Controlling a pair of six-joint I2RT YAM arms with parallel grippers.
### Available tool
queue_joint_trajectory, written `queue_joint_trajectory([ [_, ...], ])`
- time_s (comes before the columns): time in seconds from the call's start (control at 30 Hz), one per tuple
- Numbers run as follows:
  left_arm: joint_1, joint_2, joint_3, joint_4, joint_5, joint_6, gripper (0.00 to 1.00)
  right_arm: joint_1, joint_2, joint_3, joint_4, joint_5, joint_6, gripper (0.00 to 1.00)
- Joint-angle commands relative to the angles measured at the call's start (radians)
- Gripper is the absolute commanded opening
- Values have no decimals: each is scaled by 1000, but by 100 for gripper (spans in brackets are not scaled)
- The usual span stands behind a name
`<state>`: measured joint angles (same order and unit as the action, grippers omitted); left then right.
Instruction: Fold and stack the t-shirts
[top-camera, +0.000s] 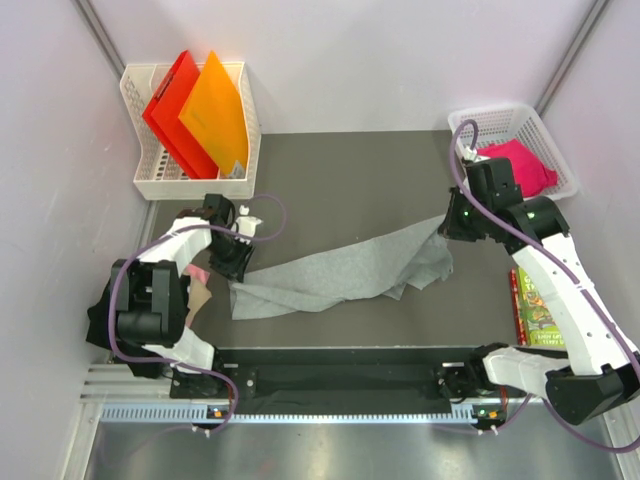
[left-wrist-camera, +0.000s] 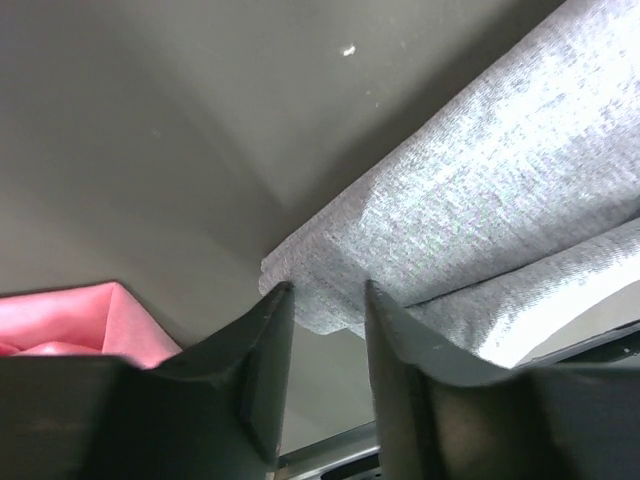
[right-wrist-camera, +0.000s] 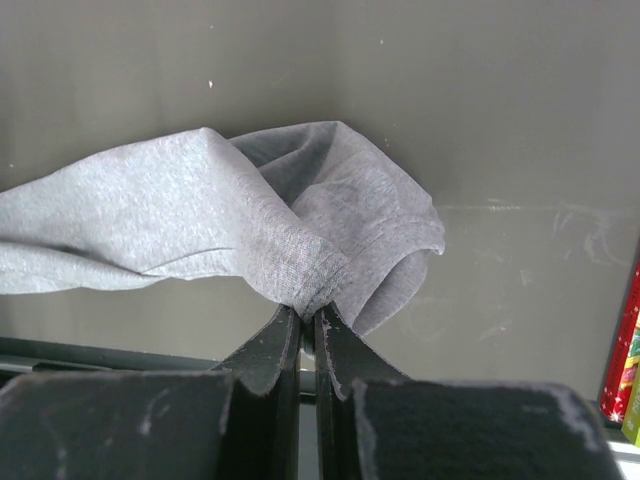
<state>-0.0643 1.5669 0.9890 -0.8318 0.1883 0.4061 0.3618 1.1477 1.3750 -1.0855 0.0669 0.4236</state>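
The large light grey t-shirt (top-camera: 340, 272) lies crumpled in a long band across the dark mat. My right gripper (top-camera: 446, 226) is shut on a bunched hem of the shirt's right end (right-wrist-camera: 310, 255), holding it high above the table; the pinch shows in the right wrist view (right-wrist-camera: 310, 312). My left gripper (top-camera: 236, 268) is open at the shirt's left end, its fingertips (left-wrist-camera: 275, 300) at the folded corner of the grey cloth (left-wrist-camera: 470, 200), with nothing between the jaws. A bright pink t-shirt (top-camera: 520, 165) lies in the white basket (top-camera: 500, 114) at the back right. The black t-shirt is not in view.
A white rack (top-camera: 150, 185) with red (top-camera: 170, 105) and orange (top-camera: 215, 110) folders stands at the back left. A green picture book (top-camera: 535, 305) lies at the mat's right edge. A pale pink cloth (left-wrist-camera: 70, 320) (top-camera: 198, 272) lies beside the left gripper.
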Motion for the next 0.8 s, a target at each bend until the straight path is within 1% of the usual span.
queue_joint_trajectory([
  [0.0, 3, 12, -16, -4, -10, 13, 32, 6, -3, 48, 29, 4, 9, 0],
  [0.03, 1, 15, -16, -4, -6, 14, 27, 6, -3, 52, 27, 5, 7, 0],
  [0.07, 1, 16, -16, -4, -7, 14, 20, 6, -2, 53, 26, 4, 10, 0],
  [0.1, 0, 13, -13, -7, -6, 13, 4, 6, -2, 58, 24, 7, 9, 0],
  [0.13, 1, 13, -4, -7, -6, 13, 0, 6, 0, 61, 22, 8, 7, 0],
  [0.2, 1, 5, 13, -21, -1, 11, 0, 6, 1, 71, 21, 8, 3, 0],
  [0.3, 1, 1, 80, -42, -3, 7, 0, 5, 14, 104, 19, 20, -6, 0],
  [0.33, 1, -1, 136, -62, -3, 4, 0, 5, 26, 117, 19, 27, -9, 0],
  [0.4, 1, -4, 200, -79, -12, 0, 0, 5, 40, 163, 16, 33, -25, 0],
  [0.43, 3, -4, 261, -96, -13, -1, 0, 5, 53, 176, 15, 36, -28, 0],
  [0.53, 1, 1, 332, -121, -10, -9, 0, 3, 60, 199, 16, 28, -29, 0],
  [0.67, 1, -30, 294, -119, -23, 5, 0, 5, 40, 168, 19, 25, -26, 0],
  [0.73, 1, -36, 226, -128, -33, 16, 1, 5, 27, 153, 18, 30, -28, 0],
  [0.77, 1, -34, 203, -136, -38, 16, 10, 5, 24, 139, 18, 30, -26, 0],
])
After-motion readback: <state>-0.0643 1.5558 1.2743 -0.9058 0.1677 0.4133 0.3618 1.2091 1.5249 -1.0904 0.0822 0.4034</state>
